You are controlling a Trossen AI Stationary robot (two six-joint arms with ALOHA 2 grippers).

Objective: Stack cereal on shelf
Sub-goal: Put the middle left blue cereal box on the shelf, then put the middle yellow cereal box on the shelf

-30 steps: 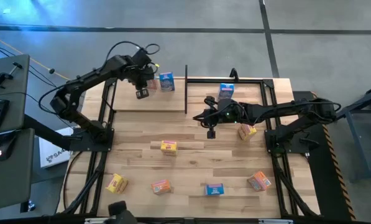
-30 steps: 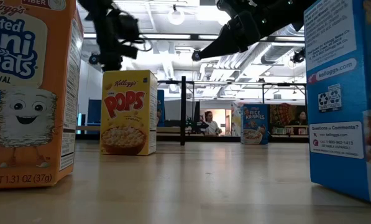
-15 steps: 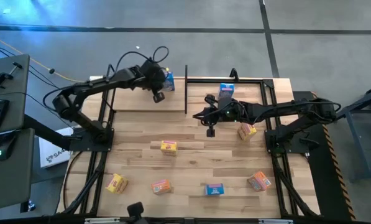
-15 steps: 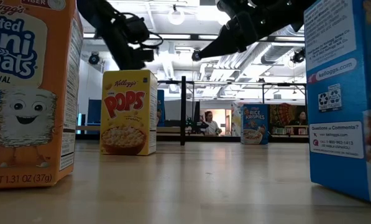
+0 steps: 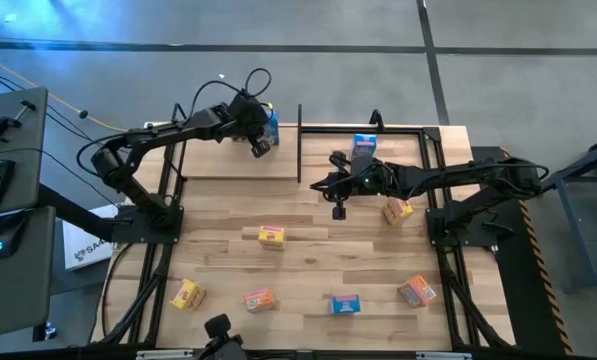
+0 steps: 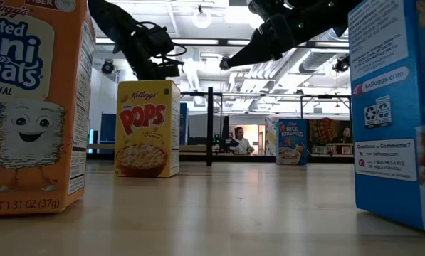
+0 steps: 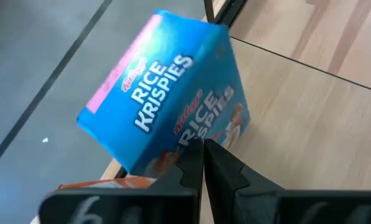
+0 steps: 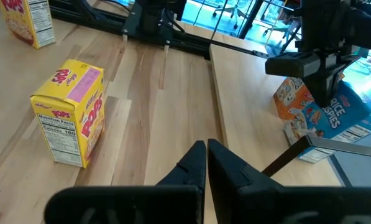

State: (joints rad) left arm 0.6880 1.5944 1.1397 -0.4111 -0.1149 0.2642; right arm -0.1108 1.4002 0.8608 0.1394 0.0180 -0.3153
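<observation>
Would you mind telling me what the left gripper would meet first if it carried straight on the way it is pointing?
Most likely the blue Rice Krispies box on the shelf: the shut left gripper points at its lower face, though the gap between them is unclear.

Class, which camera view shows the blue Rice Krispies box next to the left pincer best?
The left wrist view: the Rice Krispies box fills it, tilted, its name readable. The high view shows only a blue patch on the shelf beside the left pincer. The right wrist view shows it far off, partly hidden. In the low view I cannot pick it out.
</observation>
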